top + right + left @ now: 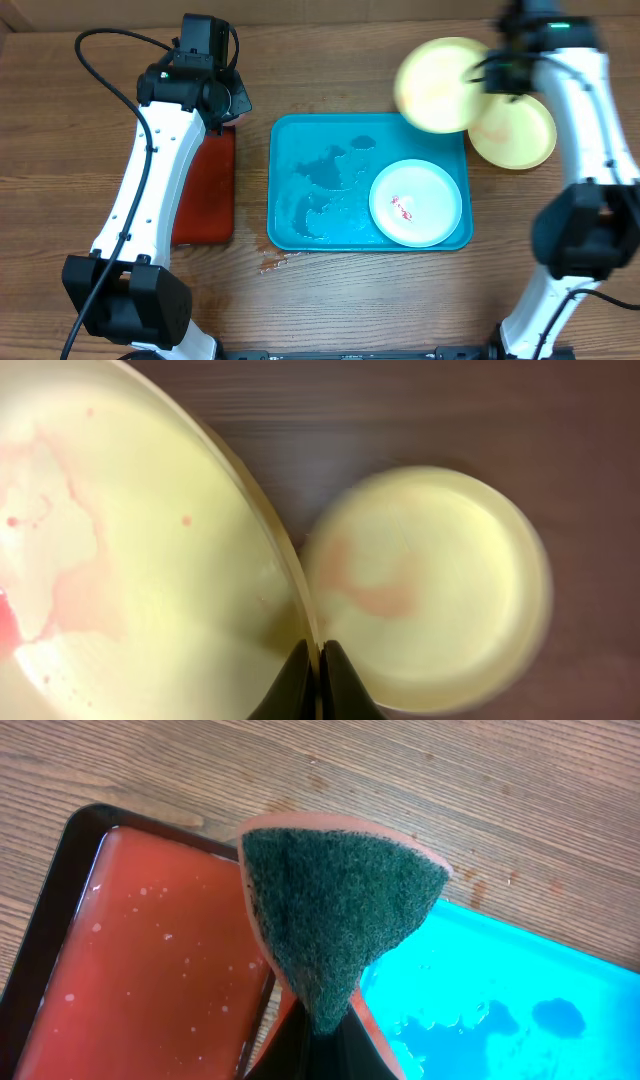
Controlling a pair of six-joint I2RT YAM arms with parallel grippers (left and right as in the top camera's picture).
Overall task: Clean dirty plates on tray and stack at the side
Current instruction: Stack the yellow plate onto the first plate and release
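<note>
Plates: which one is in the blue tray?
The blue-rimmed plate with red smears lies in the tray. One yellow plate is held by the right gripper; the other sits on the table.

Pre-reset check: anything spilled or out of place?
Yes. A reddish splatter sits on the table, just outside the near-left corner of the tray. It looks like spilled residue. There are also water puddles inside the tray.

1. Tray (290,140): is showing turquoise-blue, darker wet blotches mottling its floor;
2. Blue-rimmed plate (415,203): is showing a light blue rim, a white centre, small red smears;
3. Held plate (435,85) and resting plate (510,140): are showing yellow-green, pale pink stains washing across them;
4. Sponge (335,910): is showing a dark green fibrous face edged salmon-orange;
5. Red tray (150,950): is showing red flecked white, rimmed black;
6. Table (350,300): is showing brown wood grain.
</note>
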